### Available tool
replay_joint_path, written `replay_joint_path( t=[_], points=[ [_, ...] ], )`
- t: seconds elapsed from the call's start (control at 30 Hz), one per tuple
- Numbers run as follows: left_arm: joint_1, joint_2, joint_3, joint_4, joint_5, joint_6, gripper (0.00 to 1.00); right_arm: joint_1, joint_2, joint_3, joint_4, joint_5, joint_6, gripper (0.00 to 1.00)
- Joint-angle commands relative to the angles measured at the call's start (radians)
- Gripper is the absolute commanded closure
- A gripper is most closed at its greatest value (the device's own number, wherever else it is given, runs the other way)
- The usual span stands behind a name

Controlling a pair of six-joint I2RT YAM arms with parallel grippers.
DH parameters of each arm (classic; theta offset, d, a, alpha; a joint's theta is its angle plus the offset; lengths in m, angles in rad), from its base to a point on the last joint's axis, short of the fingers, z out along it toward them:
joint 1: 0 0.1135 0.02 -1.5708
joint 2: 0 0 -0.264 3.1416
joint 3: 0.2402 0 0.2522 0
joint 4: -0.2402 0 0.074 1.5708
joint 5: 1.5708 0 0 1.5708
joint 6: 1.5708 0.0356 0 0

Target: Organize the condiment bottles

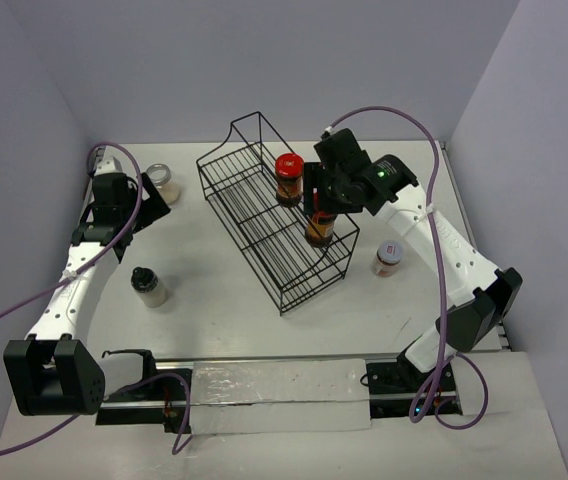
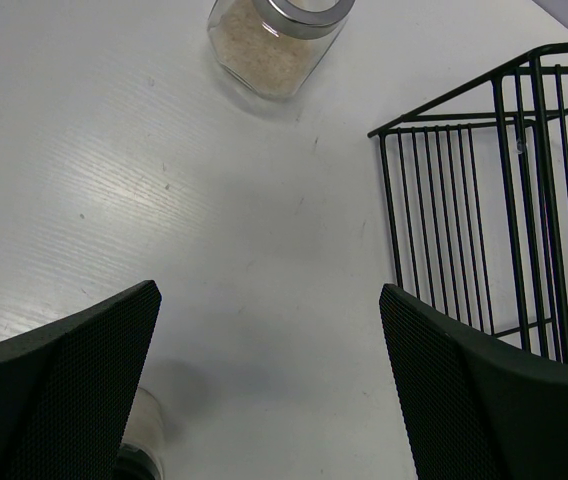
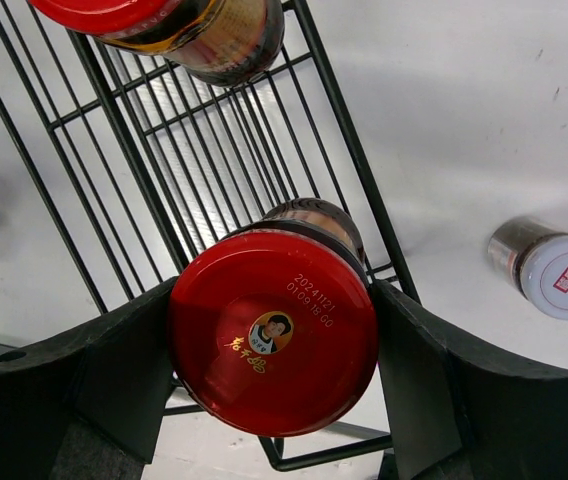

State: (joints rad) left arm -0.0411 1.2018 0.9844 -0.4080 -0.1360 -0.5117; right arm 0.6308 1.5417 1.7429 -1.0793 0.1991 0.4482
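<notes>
My right gripper [image 1: 318, 205] is shut on a red-lidded jar [image 3: 274, 330] with dark contents, held over the right part of the black wire rack [image 1: 264, 215]. A second red-lidded jar [image 1: 288, 178] stands on the rack's upper shelf; it also shows in the right wrist view [image 3: 164, 30]. The white-lidded jar [image 1: 388, 258] stands on the table right of the rack, seen too in the right wrist view [image 3: 554, 270]. The black-capped clear jar [image 1: 148, 286] stands at the left. The clear jar with pale contents [image 2: 274, 45] stands at the far left. My left gripper [image 2: 269, 390] is open and empty above the table.
The rack [image 2: 504, 200] is just right of my left gripper. Walls enclose the table at the back and both sides. A metal rail [image 1: 264, 385] runs along the near edge.
</notes>
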Motion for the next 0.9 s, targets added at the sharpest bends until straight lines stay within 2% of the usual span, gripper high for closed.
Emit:
replay_joint_path(
  t=[0.0,0.1,0.33,0.4,0.6,0.87],
  points=[
    [-0.008,-0.004,0.022,0.009,-0.004,0.004,0.0,0.007,-0.029,0.015,0.119,0.039,0.015,0.86],
    [-0.008,-0.004,0.022,0.011,-0.004,0.006,0.01,0.007,-0.028,0.011,0.119,0.039,0.016,0.83],
    [-0.008,-0.004,0.022,0.009,-0.004,0.006,0.0,0.009,-0.031,0.006,0.124,0.023,0.015,0.59],
    [-0.008,-0.004,0.022,0.009,-0.005,0.004,0.01,0.009,-0.032,0.006,0.122,0.025,0.016,0.56],
    [-0.01,-0.004,0.022,0.009,-0.005,0.003,0.01,0.009,-0.031,0.016,0.123,0.016,0.016,0.26],
    [-0.01,-0.007,0.02,0.009,-0.008,0.004,0.01,0.014,-0.034,0.064,0.108,0.02,0.013,0.08]
  ],
)
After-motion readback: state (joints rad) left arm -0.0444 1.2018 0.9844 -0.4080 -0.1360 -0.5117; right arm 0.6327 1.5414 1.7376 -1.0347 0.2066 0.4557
